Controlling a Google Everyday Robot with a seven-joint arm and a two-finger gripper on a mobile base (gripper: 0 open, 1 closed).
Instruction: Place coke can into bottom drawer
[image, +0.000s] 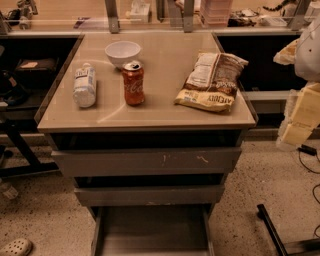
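The coke can (133, 83) stands upright near the middle of the tan table top (165, 112), between a white bottle and a chip bag. The bottom drawer (150, 231) is pulled out below the table, showing a bare grey floor and thin side walls. My gripper (296, 125) is a pale, blurred shape at the right edge of the camera view. It is off the table's right side, far from the can, well above table height. The white arm (309, 50) is above it.
A white plastic bottle (84, 86) lies left of the can and a white bowl (122, 52) stands behind it. A chip bag (212, 82) lies to the right. The scratched top drawer front (147, 161) and the middle drawer front (149, 195) overhang the open drawer. A black leg (272, 230) is on the floor at right.
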